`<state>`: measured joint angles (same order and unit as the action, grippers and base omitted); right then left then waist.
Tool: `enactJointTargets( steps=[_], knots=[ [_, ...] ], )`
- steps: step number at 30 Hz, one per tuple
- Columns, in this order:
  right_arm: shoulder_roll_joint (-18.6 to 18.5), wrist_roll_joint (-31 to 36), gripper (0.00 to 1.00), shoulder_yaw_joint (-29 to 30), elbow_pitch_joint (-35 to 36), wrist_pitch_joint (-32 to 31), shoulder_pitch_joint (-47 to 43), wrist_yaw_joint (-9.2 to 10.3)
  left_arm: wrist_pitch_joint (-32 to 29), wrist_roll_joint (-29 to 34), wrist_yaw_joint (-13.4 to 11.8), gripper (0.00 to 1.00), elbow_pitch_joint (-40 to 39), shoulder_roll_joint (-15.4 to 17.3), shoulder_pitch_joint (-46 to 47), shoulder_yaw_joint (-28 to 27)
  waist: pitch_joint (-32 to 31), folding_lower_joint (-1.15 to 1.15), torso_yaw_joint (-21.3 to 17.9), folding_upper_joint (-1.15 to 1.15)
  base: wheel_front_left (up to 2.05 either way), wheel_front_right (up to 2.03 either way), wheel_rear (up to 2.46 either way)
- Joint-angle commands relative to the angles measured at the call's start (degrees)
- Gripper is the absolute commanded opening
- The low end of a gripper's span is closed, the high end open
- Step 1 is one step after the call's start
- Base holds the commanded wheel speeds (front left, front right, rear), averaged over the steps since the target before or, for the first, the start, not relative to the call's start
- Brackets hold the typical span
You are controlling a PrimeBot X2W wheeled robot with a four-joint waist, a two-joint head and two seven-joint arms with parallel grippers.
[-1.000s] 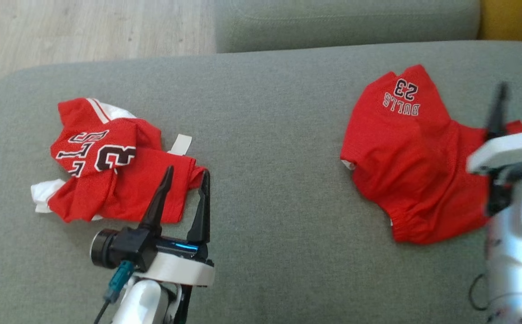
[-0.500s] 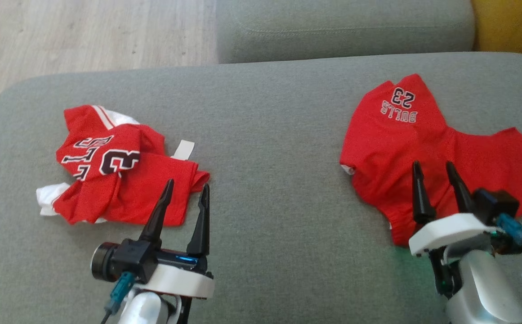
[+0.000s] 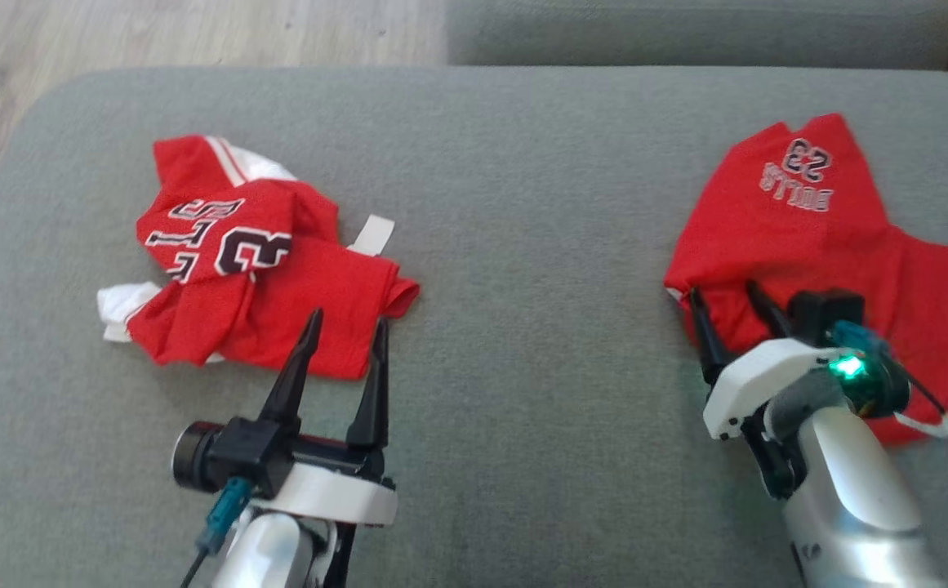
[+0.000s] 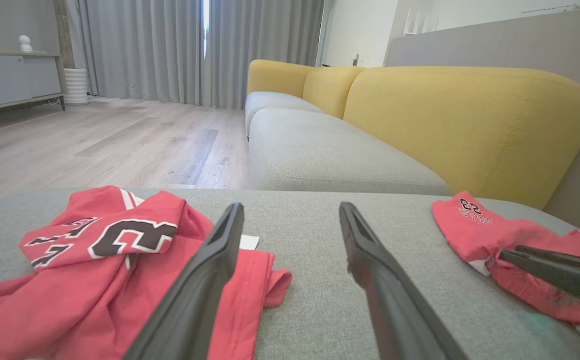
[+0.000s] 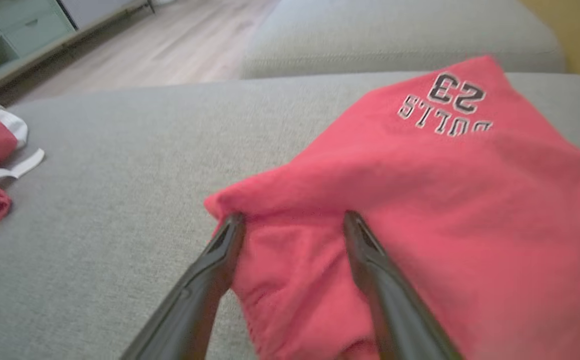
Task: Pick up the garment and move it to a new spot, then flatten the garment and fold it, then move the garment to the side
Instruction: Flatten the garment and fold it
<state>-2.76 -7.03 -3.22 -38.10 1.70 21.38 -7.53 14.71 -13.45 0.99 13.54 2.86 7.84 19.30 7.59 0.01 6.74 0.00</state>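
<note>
Two red garments lie well apart on one grey sofa seat (image 3: 522, 204). A second grey seat cushion (image 4: 319, 155) lies beyond it, with yellow backrests (image 4: 459, 130) behind and a wooden floor (image 3: 155, 33) at the far left.

1. Red shorts (image 3: 808, 245): spread fairly flat on the right part of the seat. White-outlined lettering (image 3: 796, 175) near the far edge reads "BULLS" with "23", upside down in the head view.
2. Red jersey (image 3: 278, 302): crumpled on the left part of the seat, with white trim showing at its far and left edges. A large black numeral "3" (image 3: 249, 249), outlined in white, is readable. The characters beside it are folded over and cannot be read. A white strip (image 3: 371, 235) lies at the jersey's right side.
3. Right arm (image 3: 841, 482): its jaws stand apart over the left edge of the shorts. In the right wrist view one finger (image 5: 220, 255) lies along the cloth's edge and the other over the fabric. Contact with the cloth cannot be determined. A green light (image 3: 849, 366) glows on the wrist.
4. Left arm (image 3: 327, 498): its jaws stand apart, with the fingers (image 3: 298, 367) pointing at the near edge of the jersey. In the left wrist view one finger overlaps the hem and the other is over bare seat.
</note>
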Motion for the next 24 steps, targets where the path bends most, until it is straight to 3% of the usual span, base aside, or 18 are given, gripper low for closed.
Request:
enactJointTargets(
  steps=[1, 6, 7, 8, 16, 24],
  knots=[
    [-0.1, 0.8, 1.0, -1.3, 0.4, -0.7, 2.7, 0.04, 0.3, -0.4, -0.2, 1.0, -1.8, 0.0, 2.9, -1.1, 1.0, -0.01, 1.1, 0.0, 0.0, 0.0, 0.0],
    [-0.1, 2.2, 1.0, 0.2, -6.2, -4.2, 5.9, 0.04, 0.3, -1.1, -0.4, 1.0, -1.7, 0.0, 3.8, 0.2, 2.4, -0.01, 3.1, 0.0, 0.0, 0.0, 0.0],
    [-0.1, 2.4, 0.39, 0.6, -7.2, -4.3, 6.5, 0.04, 0.3, -1.2, -0.5, 1.0, -1.7, 0.0, 4.0, 0.5, 2.6, -0.01, 3.5, 0.0, 0.0, 0.0, 0.0],
    [-0.1, 2.7, 0.0, 0.7, -7.8, -3.9, 7.3, 0.04, 0.3, -1.3, -0.6, 1.0, -1.7, 0.0, 4.2, 0.8, 2.8, -0.01, 3.8, 0.0, 0.0, 0.0, 0.0],
    [-0.1, -1.8, 0.0, -0.1, -10.2, 0.0, 14.3, 0.04, 0.3, -1.8, -1.0, 1.0, -1.4, 0.0, 4.8, 1.8, 3.8, -0.01, 5.6, 0.0, 0.0, 0.0, 0.0],
    [-0.1, -8.5, 0.0, -0.1, -12.7, -1.8, 22.6, 0.04, 0.3, -2.6, -1.3, 1.0, -1.3, 0.0, 5.3, 2.9, 4.8, -0.01, 8.3, 0.0, 0.0, 0.0, 0.0]
  ],
)
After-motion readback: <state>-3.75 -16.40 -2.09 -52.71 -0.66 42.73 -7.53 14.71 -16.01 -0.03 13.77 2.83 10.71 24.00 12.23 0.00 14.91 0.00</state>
